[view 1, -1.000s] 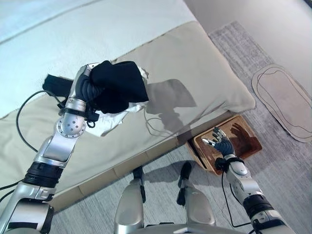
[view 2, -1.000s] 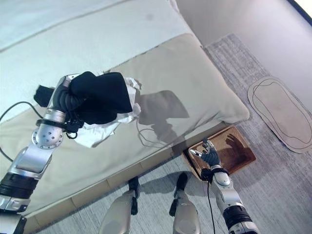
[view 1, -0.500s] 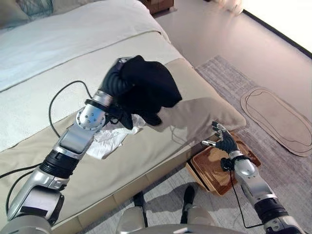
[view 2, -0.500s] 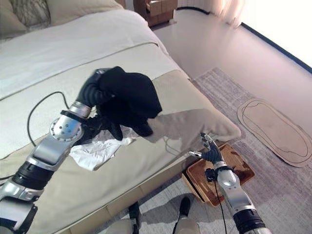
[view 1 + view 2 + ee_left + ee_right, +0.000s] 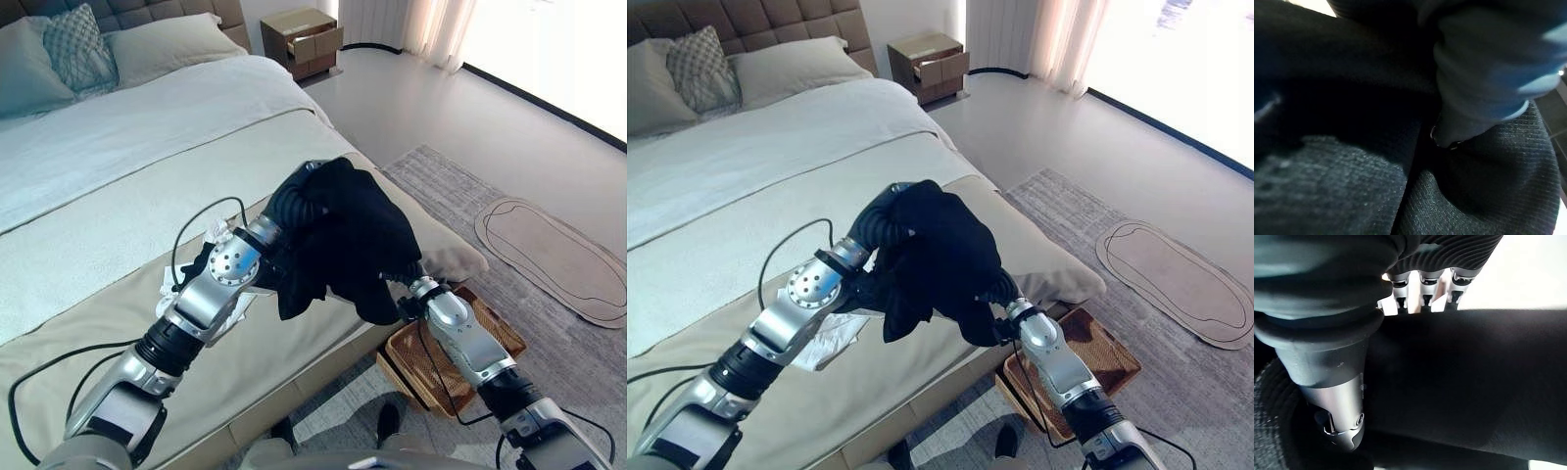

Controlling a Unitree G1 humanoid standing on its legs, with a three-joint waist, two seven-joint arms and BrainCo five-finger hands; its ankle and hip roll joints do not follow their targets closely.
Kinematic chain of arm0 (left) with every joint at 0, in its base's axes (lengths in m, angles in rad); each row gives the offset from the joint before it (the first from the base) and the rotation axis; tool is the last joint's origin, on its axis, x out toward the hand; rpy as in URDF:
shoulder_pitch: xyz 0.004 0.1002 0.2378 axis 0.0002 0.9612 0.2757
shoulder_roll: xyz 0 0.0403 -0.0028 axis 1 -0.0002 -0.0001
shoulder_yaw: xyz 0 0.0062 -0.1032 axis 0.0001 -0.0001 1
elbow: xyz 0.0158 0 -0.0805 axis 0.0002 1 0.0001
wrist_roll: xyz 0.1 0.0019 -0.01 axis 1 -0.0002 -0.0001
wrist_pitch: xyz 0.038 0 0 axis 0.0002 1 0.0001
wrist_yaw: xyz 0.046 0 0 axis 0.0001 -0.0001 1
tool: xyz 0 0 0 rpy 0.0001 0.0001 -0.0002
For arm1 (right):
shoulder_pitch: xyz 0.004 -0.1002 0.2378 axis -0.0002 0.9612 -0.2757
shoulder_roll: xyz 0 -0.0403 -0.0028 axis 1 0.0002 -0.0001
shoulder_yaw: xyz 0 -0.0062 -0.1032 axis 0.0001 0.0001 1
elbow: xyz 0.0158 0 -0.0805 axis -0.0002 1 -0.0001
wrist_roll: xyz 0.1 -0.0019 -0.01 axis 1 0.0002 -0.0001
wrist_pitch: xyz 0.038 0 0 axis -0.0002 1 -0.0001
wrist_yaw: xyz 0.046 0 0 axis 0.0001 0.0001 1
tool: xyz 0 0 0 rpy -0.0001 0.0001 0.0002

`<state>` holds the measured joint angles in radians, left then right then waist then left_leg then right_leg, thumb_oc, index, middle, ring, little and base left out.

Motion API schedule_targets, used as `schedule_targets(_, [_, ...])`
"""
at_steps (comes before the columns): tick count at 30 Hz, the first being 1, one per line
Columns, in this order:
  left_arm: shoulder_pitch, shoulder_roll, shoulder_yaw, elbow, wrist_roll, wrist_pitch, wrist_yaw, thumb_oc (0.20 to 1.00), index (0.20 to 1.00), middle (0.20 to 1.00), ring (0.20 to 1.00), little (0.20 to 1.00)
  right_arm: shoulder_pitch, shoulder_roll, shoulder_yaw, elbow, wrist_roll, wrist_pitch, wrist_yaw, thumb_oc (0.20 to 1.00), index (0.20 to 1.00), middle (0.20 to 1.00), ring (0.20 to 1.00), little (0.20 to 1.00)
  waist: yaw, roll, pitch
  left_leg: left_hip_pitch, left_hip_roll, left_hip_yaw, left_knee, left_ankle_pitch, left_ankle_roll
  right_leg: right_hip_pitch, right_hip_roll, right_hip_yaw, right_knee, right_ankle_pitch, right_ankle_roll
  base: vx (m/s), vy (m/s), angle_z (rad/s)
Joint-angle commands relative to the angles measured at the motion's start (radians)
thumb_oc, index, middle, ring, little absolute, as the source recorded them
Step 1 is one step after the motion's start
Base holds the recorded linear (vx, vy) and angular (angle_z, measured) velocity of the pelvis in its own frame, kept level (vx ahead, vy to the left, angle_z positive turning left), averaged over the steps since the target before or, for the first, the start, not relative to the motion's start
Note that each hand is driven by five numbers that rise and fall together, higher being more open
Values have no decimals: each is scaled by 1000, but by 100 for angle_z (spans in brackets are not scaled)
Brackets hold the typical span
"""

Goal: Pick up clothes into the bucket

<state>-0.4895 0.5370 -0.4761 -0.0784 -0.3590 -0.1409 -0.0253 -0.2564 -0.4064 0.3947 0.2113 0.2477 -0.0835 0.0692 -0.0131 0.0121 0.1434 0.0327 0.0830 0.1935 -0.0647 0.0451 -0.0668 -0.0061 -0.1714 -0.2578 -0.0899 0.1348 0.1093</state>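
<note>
Lowest in the left eye view, toward the right, a brown woven basket [image 5: 492, 338] sits on the grey rug [image 5: 573, 367] right beside the bed's edge. The right arm crosses above it, and the right robot hand [image 5: 1337, 377] reaches up into a black garment [image 5: 358, 240] near the middle of the frame. In its own wrist view the thumb lies against the dark cloth and the fingers [image 5: 1422, 289] run along the far side of a fold, but I cannot tell whether it has closed on the cloth or only touches it.

The left robot hand [image 5: 294, 201] is at the frame's centre, lifted above the bed [image 5: 118, 166], and the black garment is draped over it and bunched round it, hanging clear of the covers. Its fingers are buried in the cloth, mostly closed and gripping it.

Just left of the left arm a crumpled white cloth [image 5: 230, 304] lies on the beige blanket [image 5: 78, 323].

Further right a pale oval mat [image 5: 549, 255] lies on the floor. At the upper left are pillows [image 5: 69, 54] against a tufted headboard [image 5: 127, 12], and at the top centre a brown nightstand [image 5: 309, 39].
</note>
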Motion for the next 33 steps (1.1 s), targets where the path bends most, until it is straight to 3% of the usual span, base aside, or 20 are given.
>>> schedule_targets(1, [-83, -36, 18, 24, -75, -47, -5, 200, 200, 200, 200, 200, -99, 1, 17, -70, -5, -53, 3, 1000, 1000, 1000, 1000, 1000, 2, -17, -28, -13, 56, -11, 27, 11, -29, 57, -74, -55, 5, -9, 81, 36, -32, -5])
schedule_targets(10, [-63, -65, -5, 23, -185, -38, -41, 200, 200, 200, 200, 200, -173, 3, 82, -66, 6, -47, 27, 1000, 1000, 1000, 1000, 1000, 4, -18, -35, 2, 64, -7, 27, 7, -34, 70, -60, -49, 5, -21, 75, 26, -17, -5])
schedule_targets(12, [-57, -71, -2, 24, -185, -38, -41, 200, 200, 200, 200, 200, -170, 13, 87, -63, 27, -46, 37, 583, 583, 583, 583, 583, 4, -17, -35, 4, 66, -8, 27, 7, -35, 75, -60, -52, 4, -24, 74, 0, 0, 0])
schedule_targets(13, [-53, -74, -3, 25, -184, -38, -42, 200, 200, 200, 200, 200, -169, 15, 90, -62, 36, -46, 42, 200, 200, 200, 200, 200, 5, -18, -36, 6, 66, -10, 27, 7, -35, 77, -59, -54, 4, -25, 73, 0, 0, 0])
schedule_targets(28, [9, -101, 75, 43, -235, -44, -53, 200, 200, 200, 200, 200, -62, -12, 29, -45, 42, -46, 79, 200, 200, 200, 200, 200, 6, -17, -48, 22, 62, -10, 19, 2, -34, 98, -59, -67, 3, -33, 73, 0, 0, 0])
schedule_targets(33, [85, -119, 176, 49, -320, -48, -73, 200, 200, 200, 200, 200, 74, 1, -93, 15, 289, -15, 163, 200, 200, 200, 200, 200, 2, -20, -53, 26, 60, -17, 20, 1, -34, 107, -59, -71, 3, -36, 72, 8, -1, 2])
